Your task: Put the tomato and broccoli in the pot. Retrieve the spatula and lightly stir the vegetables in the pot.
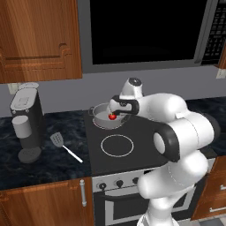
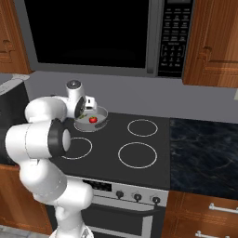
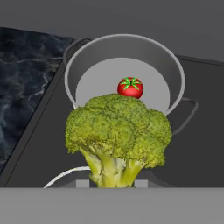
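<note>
My gripper (image 3: pixel 112 183) is shut on the stem of the yellow-green broccoli (image 3: pixel 118 131), held upright just short of the pot's near rim. The grey pot (image 3: pixel 100 50) stands on the back left burner, and the red tomato (image 3: pixel 130 87) lies on its floor. From the left base view, the gripper (image 1: pixel 115 107) hovers over the pot (image 1: pixel 99 116), with the tomato (image 1: pixel 112 116) under it. In the right base view a bit of broccoli (image 2: pixel 82 113) shows at the hand, beside the pot (image 2: pixel 86 125) and tomato (image 2: pixel 93 119). The spatula (image 1: pixel 66 148) lies on the left counter, handle toward the front.
A dark coffee machine (image 1: pixel 27 123) stands on the left counter, left of the spatula. The black stovetop (image 2: pixel 139 153) has three ringed burners free. A microwave (image 2: pixel 93 32) hangs overhead, with wooden cabinets (image 1: pixel 39 39) at both sides.
</note>
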Motion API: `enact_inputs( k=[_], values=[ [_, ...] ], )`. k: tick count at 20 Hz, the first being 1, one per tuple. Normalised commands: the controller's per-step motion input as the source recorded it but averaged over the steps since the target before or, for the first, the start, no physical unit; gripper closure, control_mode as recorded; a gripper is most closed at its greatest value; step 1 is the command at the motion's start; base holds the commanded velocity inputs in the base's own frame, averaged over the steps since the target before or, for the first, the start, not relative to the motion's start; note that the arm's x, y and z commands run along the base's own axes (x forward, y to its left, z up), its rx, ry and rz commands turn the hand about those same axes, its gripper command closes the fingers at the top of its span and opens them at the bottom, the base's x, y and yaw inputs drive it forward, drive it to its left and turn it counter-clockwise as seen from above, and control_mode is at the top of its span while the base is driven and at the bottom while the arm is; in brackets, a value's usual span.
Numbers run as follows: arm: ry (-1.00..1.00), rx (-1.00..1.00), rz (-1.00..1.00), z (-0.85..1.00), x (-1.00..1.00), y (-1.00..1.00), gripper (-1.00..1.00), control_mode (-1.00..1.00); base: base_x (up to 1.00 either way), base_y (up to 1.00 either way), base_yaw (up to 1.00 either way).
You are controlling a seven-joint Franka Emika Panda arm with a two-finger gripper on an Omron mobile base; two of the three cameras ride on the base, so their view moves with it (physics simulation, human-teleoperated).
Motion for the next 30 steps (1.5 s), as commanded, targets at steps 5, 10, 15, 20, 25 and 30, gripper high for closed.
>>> enact_inputs(
  k=[5,10,15,20,25,30],
  values=[
    [0.0,0.0,0.0,-0.3,0.47,0.0,1.0,-1.0,0.0,0.0,0.0],
    [0.03,0.0,0.0,-0.09,0.45,0.0,1.0,-1.0,0.0,0.0,0.0],
    [0.07,0.0,0.0,-0.08,0.4,0.0,1.0,-1.0,0.0,0.0,0.0],
    [0.09,0.0,0.0,-0.34,0.32,0.0,1.0,-1.0,0.0,0.0,0.0],
    [0.07,0.0,0.0,-0.28,0.1,0.0,1.0,-1.0,0.0,0.0,0.0],
    [0.01,0.0,0.0,-0.24,0.08,0.01,1.0,-1.0,0.0,0.0,0.0]
  ],
)
